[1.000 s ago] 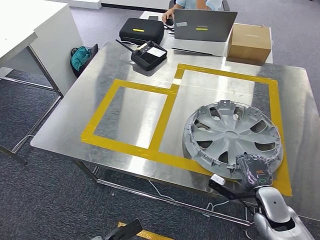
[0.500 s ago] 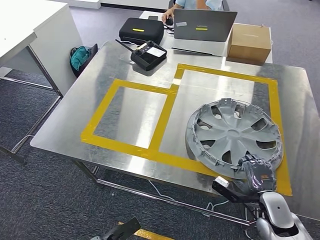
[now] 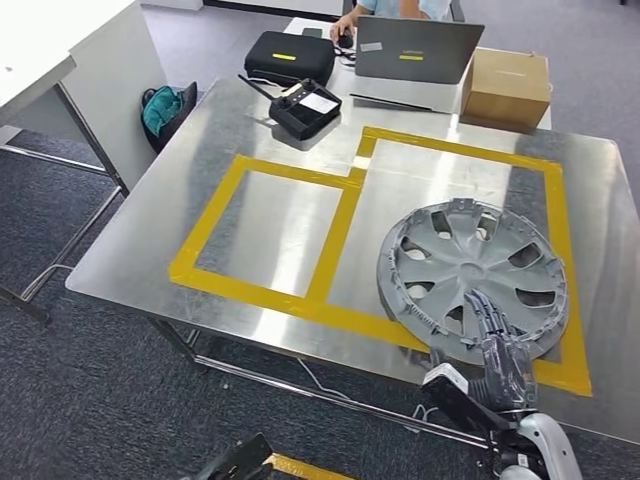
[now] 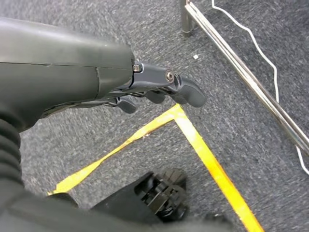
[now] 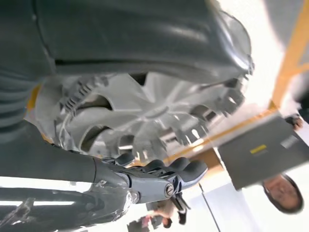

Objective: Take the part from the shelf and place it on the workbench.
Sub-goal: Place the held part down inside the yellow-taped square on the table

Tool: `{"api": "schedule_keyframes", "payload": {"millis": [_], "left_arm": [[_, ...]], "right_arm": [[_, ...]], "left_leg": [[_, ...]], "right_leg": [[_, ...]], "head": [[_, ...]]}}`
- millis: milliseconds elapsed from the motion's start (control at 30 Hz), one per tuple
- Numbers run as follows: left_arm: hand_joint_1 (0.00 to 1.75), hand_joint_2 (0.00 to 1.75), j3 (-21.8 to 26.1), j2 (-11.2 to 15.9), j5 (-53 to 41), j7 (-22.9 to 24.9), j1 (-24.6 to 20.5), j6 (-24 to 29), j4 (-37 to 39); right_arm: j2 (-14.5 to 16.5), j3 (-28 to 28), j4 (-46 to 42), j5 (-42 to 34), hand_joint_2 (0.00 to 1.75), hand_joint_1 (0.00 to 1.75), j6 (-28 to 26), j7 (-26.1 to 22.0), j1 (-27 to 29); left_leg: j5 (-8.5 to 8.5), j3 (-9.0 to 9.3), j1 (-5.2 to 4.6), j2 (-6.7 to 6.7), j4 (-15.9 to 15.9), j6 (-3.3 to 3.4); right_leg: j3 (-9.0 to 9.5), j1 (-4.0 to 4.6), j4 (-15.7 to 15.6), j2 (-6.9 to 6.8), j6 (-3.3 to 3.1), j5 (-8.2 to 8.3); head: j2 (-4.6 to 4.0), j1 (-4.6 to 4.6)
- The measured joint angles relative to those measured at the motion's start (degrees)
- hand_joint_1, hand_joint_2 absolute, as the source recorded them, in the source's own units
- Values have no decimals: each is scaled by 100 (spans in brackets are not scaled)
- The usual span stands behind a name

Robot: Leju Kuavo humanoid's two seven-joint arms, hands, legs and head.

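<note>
Right hand: fingers stretched out and apart, lying over the near rim of the hubcap, gripping nothing. The right wrist view shows the same fingers extended side by side above the grey spokes; whether they touch the rim, cannot tell.

Hubcap: lies flat on the steel counter, inside the larger yellow tape frame, its near rim touching or just over the frame's near strip.

Left hand: hangs below counter height over grey carpet, fingers straight and loosely apart, nothing in them. A yellow floor tape corner lies under it, a chrome counter leg rail nearby.

Beyond the hubcap, at the counter's far edge: a black controller, a black case, a grey laptop and a cardboard box. A person's hand rests beside the laptop.
</note>
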Motion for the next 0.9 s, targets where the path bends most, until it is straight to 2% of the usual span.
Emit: {"api": "schedule_keyframes", "payload": {"millis": [67, 100, 133, 167, 233, 267, 300, 333, 400, 433, 467, 500, 567, 600, 633, 667, 700, 733, 767, 800, 833, 867, 900], "left_arm": [[0, 0, 69, 1, -4, -21, 24, 4, 0], [0, 0, 102, 2, -9, -26, 42, 11, 0], [0, 0, 135, 1, -16, -30, 59, 23, 0], [0, 0, 167, 0, -25, -36, 72, 39, 0], [0, 0, 237, 1, -43, -62, 84, 86, 0], [0, 0, 277, 3, -52, -79, 87, 105, 0], [0, 0, 316, 4, -66, -98, 89, 123, 0], [0, 0, 354, 7, -78, -113, 93, 137, 0], [0, 0, 437, 2, -94, -140, 107, 182, 0], [0, 0, 484, 2, -93, -156, 117, 210, 0], [0, 0, 531, 1, -88, -180, 128, 244, 0], [0, 0, 575, 1, -78, -204, 141, 279, 0], [0, 0, 674, 1, -51, -251, 169, 348, 0], [0, 0, 726, 0, -37, -271, 185, 378, 0], [0, 0, 782, -1, -27, -293, 199, 403, 0], [0, 0, 829, -2, -21, -312, 210, 420, 0], [0, 0, 870, -3, -18, -323, 216, 428, 0], [0, 0, 906, -4, -18, -329, 215, 430, 0], [0, 0, 937, -6, -18, -331, 209, 432, 0], [0, 0, 965, -13, -18, -333, 202, 434, 0], [0, 0, 987, -19, -18, -334, 196, 442, 0], [0, 0, 1005, -25, -16, -334, 197, 453, 0], [0, 0, 1023, -31, -4, -335, 204, 475, 0]], "right_arm": [[57, -18, -157, -57, 0, 0, -91, -115, 93], [94, -15, -250, -41, 0, 0, -163, -179, 157], [132, 0, -354, 9, 0, 0, -264, -240, 226], [173, 26, -467, 94, 44, 0, -397, -292, 294], [261, 159, -736, 355, 131, 0, -764, -330, 432], [299, 253, -867, 482, 175, 0, -943, -309, 501], [332, 361, -989, 583, 175, 0, -1112, -277, 567], [356, 465, -1080, 643, 175, 0, -1250, -245, 631], [393, 675, -1243, 699, 175, 0, -1570, -209, 771], [418, 773, -1311, 694, 175, 0, -1720, -204, 842], [461, 866, -1378, 646, 175, 0, -1846, -239, 917], [521, 933, -1435, 555, 175, 0, -1926, -315, 998], [700, 989, -1504, 199, 175, 0, -1973, -660, 1193], [797, 977, -1515, -47, 175, 0, -1975, -893, 1302], [892, 952, -1518, -301, 175, 0, -1976, -1139, 1406], [974, 918, -1518, -514, 175, 0, -1977, -1355, 1492], [1047, 886, -1518, -662, 175, 0, -1979, -1517, 1560], [1109, 857, -1518, -744, 175, 0, -1981, -1619, 1611], [1163, 832, -1518, -786, 131, 0, -1985, -1673, 1650], [1209, 811, -1518, -810, 87, 0, -1989, -1697, 1683], [1247, 792, -1518, -832, 44, 0, -1994, -1708, 1712], [1279, 774, -1518, -875, 0, 0, -2000, -1709, 1739], [1308, 751, -1515, -972, 0, 0, -2004, -1706, 1766]], "left_leg": [[15, -30, 9, 1, 0, 7], [24, -44, 13, 1, 2, 1], [34, -58, 22, 1, 5, -11], [46, -69, 37, 1, 10, -29], [61, -98, 65, -2, 44, -91], [71, -114, 66, -5, 68, -131], [83, -134, 61, -8, 98, -171], [105, -154, 51, -11, 116, -208], [134, -187, 63, -17, 140, -270], [69, -219, 72, -34, 182, -302], [-84, -279, 81, -63, 314, -332], [-320, -378, 87, -96, 567, -357], [-846, -631, 88, -142, 1336, -378], [-999, -702, 87, -149, 1652, -373], [-1032, -688, 86, -152, 1800, -358], [-955, -565, 83, -156, 1729, -333], [-816, -337, 78, -163, 1458, -299], [-702, -23, 68, -186, 1052, -257], [-653, 292, 53, -210, 610, -222], [-636, 522, 38, -234, 275, -201], [-654, 651, 21, -252, 70, -188], [-650, 671, 3, -254, -5, -175], [-594, 634, -1, -244, -11, -148]], "right_leg": [[-277, -6, 760, -1, 34, -395], [-354, -9, 1012, -2, 50, -479], [-332, -13, 1056, -3, 66, -452], [-194, -20, 859, -8, 82, -323], [301, -35, 70, -32, 137, -31], [484, -33, -234, -26, 130, 63], [586, -33, -414, -16, 106, 90], [586, -19, -435, 9, 56, 77], [488, -20, -400, 38, -74, 107], [445, -17, -389, 46, -136, 135], [398, -17, -390, 49, -197, 173], [338, -16, -393, 53, -250, 220], [202, 3, -389, 62, -311, 324], [126, 16, -387, 66, -323, 377], [52, 30, -385, 70, -326, 432], [-18, 43, -385, 79, -322, 485], [-86, 53, -385, 92, -314, 542], [-142, 58, -384, 107, -302, 600], [-188, 66, -383, 122, -283, 654], [-213, 69, -389, 131, -259, 712], [-222, 67, -403, 135, -229, 766], [-223, 62, -432, 140, -190, 824], [-222, 52, -467, 145, -151, 885]], "head": [[0, 9], [0, 8], [0, 8], [0, 7], [0, 13], [0, 16], [0, 20], [0, 19], [0, 10], [0, 5], [0, 0], [0, -11], [0, -29], [0, -34], [0, -34], [0, -34], [0, -34], [0, -33], [0, -33], [0, -29], [0, -39], [0, -46], [0, -57]]}}
